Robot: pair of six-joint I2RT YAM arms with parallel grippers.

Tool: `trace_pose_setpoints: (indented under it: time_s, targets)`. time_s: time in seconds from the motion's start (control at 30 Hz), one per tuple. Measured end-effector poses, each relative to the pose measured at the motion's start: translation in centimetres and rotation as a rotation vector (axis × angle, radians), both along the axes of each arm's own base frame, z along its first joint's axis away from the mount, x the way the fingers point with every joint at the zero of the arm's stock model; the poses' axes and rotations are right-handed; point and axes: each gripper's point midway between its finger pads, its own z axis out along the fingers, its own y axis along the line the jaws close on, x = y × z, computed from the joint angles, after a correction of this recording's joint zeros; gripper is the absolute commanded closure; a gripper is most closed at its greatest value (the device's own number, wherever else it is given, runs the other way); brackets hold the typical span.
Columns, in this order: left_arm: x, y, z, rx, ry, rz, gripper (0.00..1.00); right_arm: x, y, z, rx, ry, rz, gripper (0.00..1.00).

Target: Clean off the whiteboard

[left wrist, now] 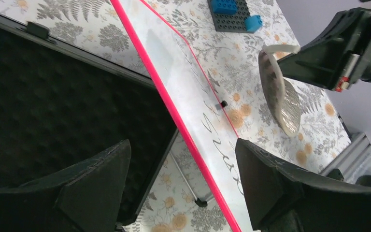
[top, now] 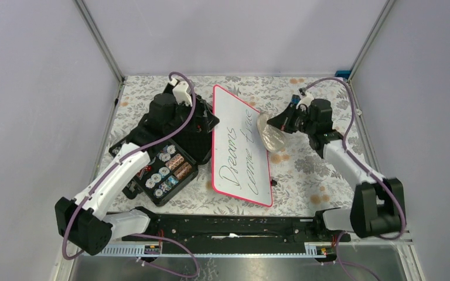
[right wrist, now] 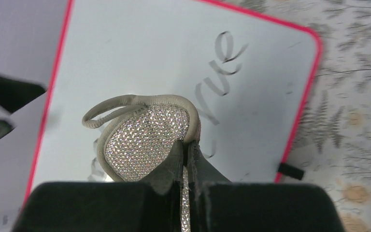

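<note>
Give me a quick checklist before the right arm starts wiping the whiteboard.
1. Wiper held: right gripper shut on the glittery pad. Ok.
2. Pad over the whiteboard: yes, at its right edge. Ok.
3. Pad touching the board: cannot tell.
4. Board steadied: left gripper open, fingers astride its edge, not clamped. Not ok.
5. Board lying flat: its left edge overlaps the foam-lined case. Cannot tell.

The right pincer (right wrist: 187,151) pinches a glittery, beige-rimmed pad (right wrist: 145,140). Behind it lies the whiteboard (right wrist: 140,53), black handwriting (right wrist: 224,50) showing.
</note>
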Motion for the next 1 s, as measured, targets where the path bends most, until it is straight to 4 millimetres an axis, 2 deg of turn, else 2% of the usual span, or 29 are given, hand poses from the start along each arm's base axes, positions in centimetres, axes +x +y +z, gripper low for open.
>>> trace_pose_setpoints:
  time_s: [0.1,0.2,0.33,0.43,0.47,0.57,0.73,0.87,1.0]
  targets:
    - [-1.3,-0.2,-0.3,-0.021,0.020,-0.036,0.19,-3.1,2.0,2.2,0.001,-0.082,0.080,1.00]
    - [-2.4,-0.7,-2.2,-0.041,0.088,-0.072,0.19,-5.5,3.2,2.6,-0.010,-0.131,0.142,1.00]
    - [-3.8,-0.9,-4.9,-0.052,0.186,-0.086,0.20,-7.0,3.1,-0.1,-0.040,-0.095,0.165,1.00]
    - [-4.5,-1.1,-5.1,-0.065,0.206,-0.101,0.25,-8.1,3.0,-2.6,-0.065,-0.058,0.183,1.00]
    - [-4.7,-1.3,-5.0,-0.070,0.205,-0.109,0.30,-8.5,3.0,-3.2,-0.073,-0.051,0.192,1.00]
    - [-5.4,-1.8,-4.8,-0.073,0.207,-0.137,0.35,-9.0,3.3,-3.8,-0.088,-0.054,0.216,1.00]
    - [-6.5,-2.4,-5.3,-0.054,0.232,-0.166,0.43,-9.1,4.4,-2.9,-0.078,-0.111,0.252,1.00]
    - [-7.2,-2.4,-5.0,-0.058,0.238,-0.171,0.45,-10.4,6.3,-2.1,-0.064,-0.160,0.328,1.00]
    - [-8.4,-2.2,-4.1,-0.070,0.223,-0.182,0.50,-12.2,7.9,-0.1,-0.044,-0.262,0.401,1.00]
